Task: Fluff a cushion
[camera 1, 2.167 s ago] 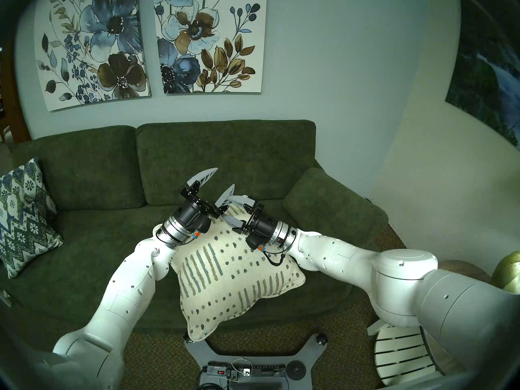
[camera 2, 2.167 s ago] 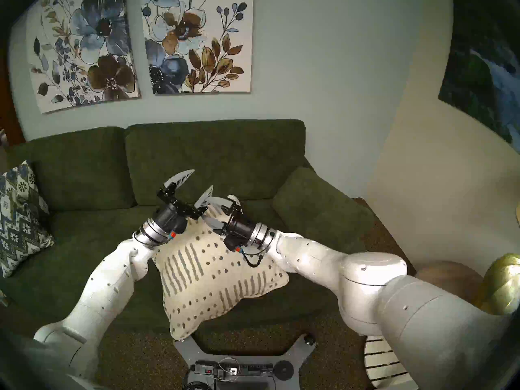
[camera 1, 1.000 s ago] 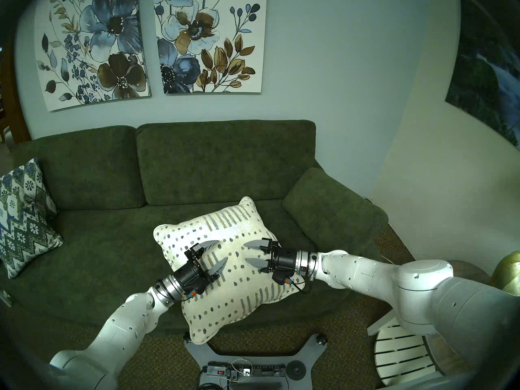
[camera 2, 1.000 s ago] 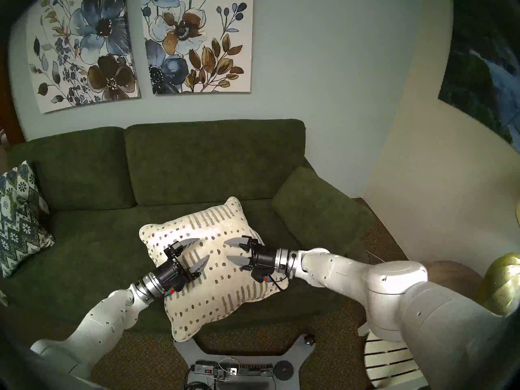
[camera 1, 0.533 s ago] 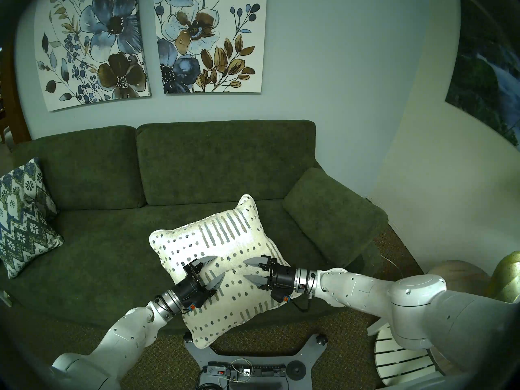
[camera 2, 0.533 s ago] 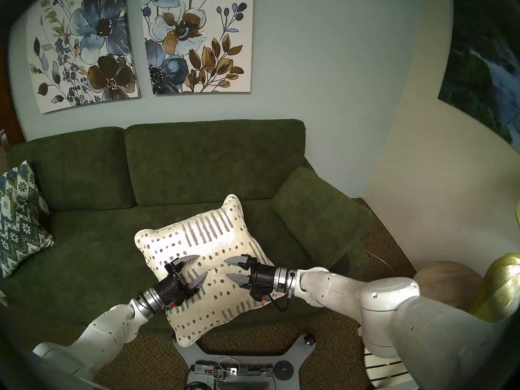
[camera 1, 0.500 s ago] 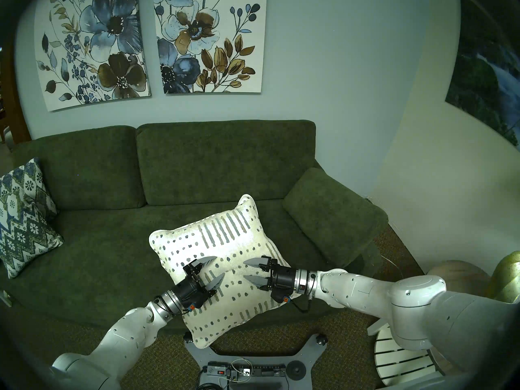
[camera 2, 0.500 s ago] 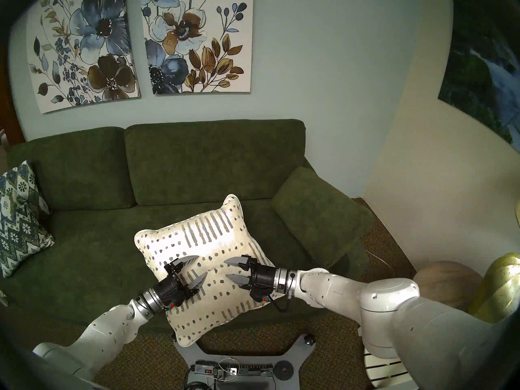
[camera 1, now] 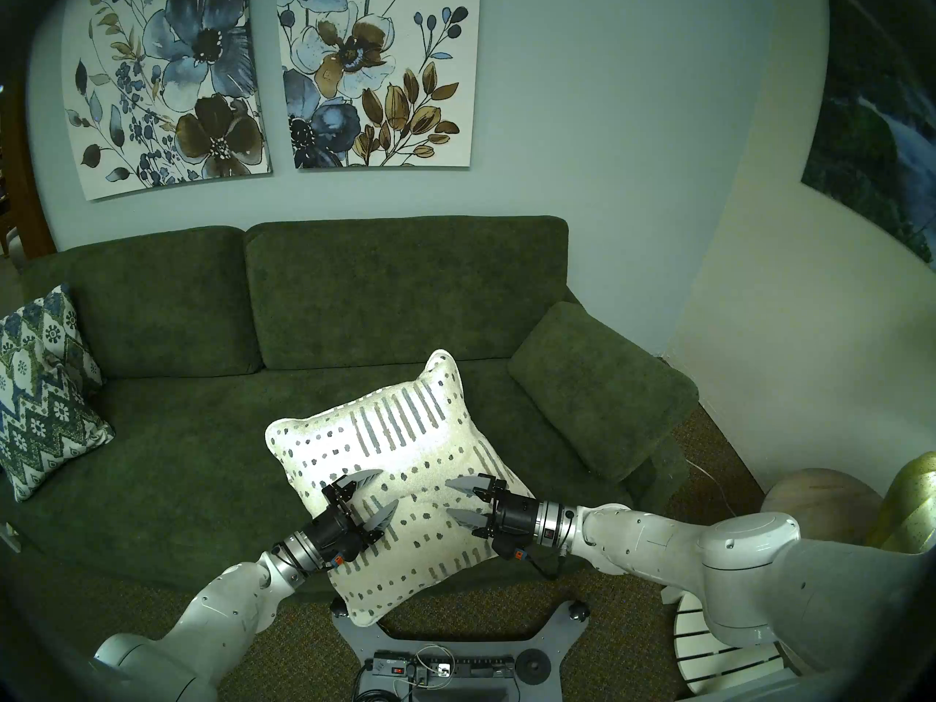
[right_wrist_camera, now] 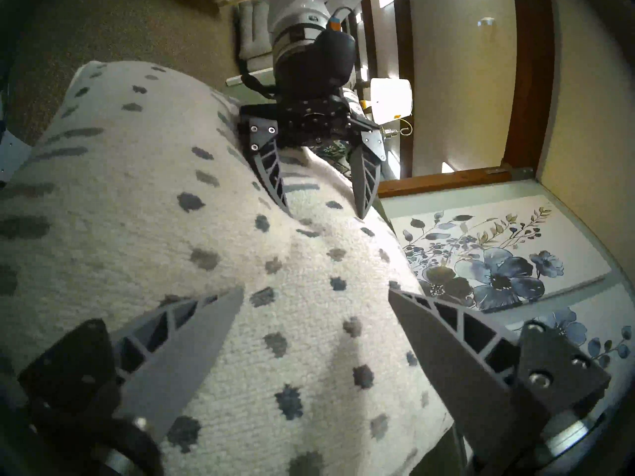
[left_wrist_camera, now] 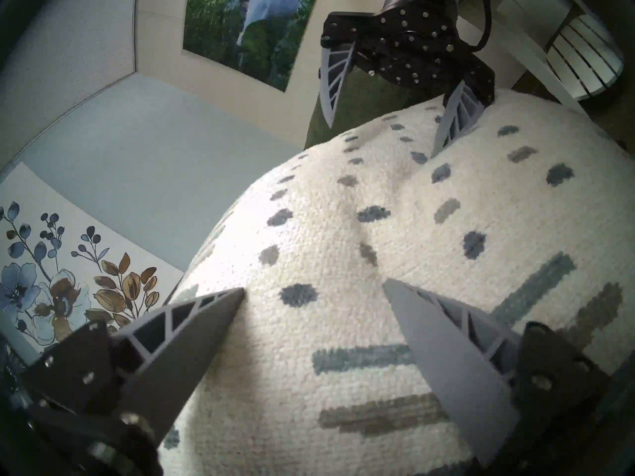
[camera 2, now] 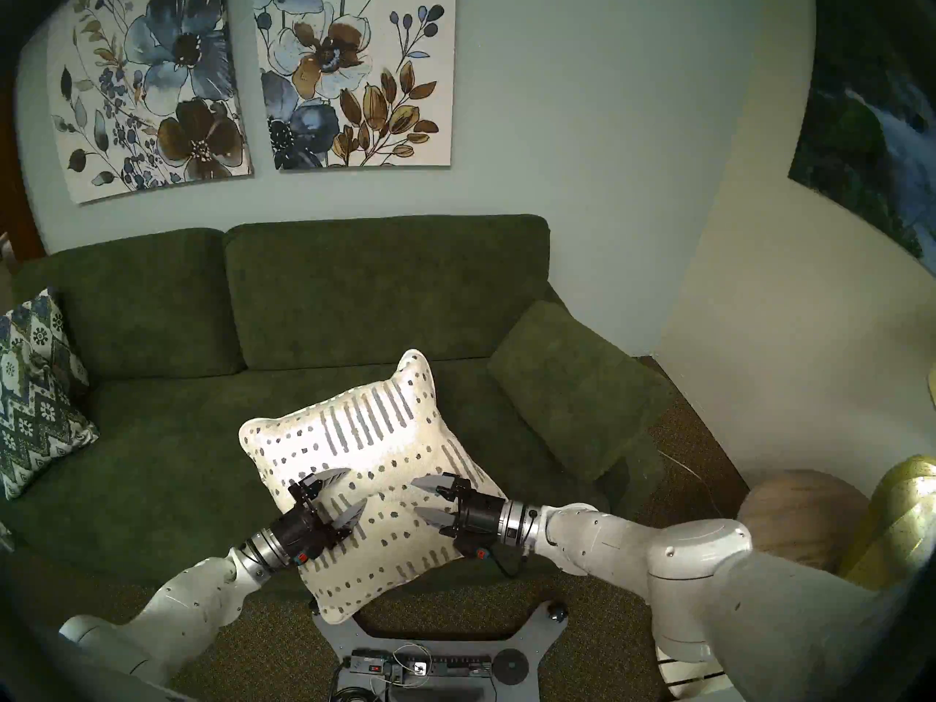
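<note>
A dark green sofa [camera 1: 354, 301] fills the middle of the room, with 2 back cushions and a low armrest at its right end. On the wall behind it hang 2 flower prints [camera 1: 273, 73]; a waterfall picture [camera 1: 881, 123] hangs on the right wall. The cushion [camera 1: 400, 463], cream with rows of grey-blue dashes and short stripes, lies tilted on the near edge of the seat, right of center, its near corner hanging over the sofa front above the robot's base [camera 1: 445, 635]. A zigzag pillow [camera 1: 40, 392] leans at the far left end of the sofa, well apart from it.

2 white arms reach in from the near side, pointing toward each other over the cushion. The left gripper [camera 1: 377, 498] has its 2 grey fingers spread apart, holding nothing, low over the cushion's left half. The right gripper [camera 1: 458, 501] is likewise spread and empty, over the right half; in the left wrist view 1 of its fingers seems to dent the fabric.
</note>
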### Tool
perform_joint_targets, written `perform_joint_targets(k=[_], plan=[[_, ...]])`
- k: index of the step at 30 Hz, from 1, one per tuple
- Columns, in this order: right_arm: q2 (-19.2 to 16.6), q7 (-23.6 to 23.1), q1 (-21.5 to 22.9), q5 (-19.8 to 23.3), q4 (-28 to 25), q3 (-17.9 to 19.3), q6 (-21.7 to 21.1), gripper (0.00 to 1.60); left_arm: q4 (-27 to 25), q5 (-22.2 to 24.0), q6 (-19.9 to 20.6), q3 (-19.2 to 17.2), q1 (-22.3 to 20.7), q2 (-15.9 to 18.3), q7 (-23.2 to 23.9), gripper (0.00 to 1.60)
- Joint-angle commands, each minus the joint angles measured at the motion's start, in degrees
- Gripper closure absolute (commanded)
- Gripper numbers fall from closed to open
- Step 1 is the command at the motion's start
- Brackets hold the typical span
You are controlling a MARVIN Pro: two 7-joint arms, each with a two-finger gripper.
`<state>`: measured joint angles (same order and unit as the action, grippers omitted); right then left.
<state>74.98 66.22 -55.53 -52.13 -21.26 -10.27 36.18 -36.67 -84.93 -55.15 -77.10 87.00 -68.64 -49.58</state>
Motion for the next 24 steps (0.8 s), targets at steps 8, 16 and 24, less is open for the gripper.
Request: perform_joint_targets(k=[8,16,24], plan=[[-0.34,1.77,1.73,3.23,2.03,2.07,2.73,0.0,0.9,3.35,0.15,-5.23,-5.44,5.97,-3.51,0.0],[-1.22,3.2,5.34,3.36,-1.46,3.59,3.32,0.0,-9.75,2.7,0.15,-4.28,-6.68,4.54,-5.14,0.0],[-2.2,1.75,6.76,3.69,-4.07,4.52,4.25,0.0,-18.03,3.12,0.15,-4.16,-5.4,4.33,-4.22,0.0]])
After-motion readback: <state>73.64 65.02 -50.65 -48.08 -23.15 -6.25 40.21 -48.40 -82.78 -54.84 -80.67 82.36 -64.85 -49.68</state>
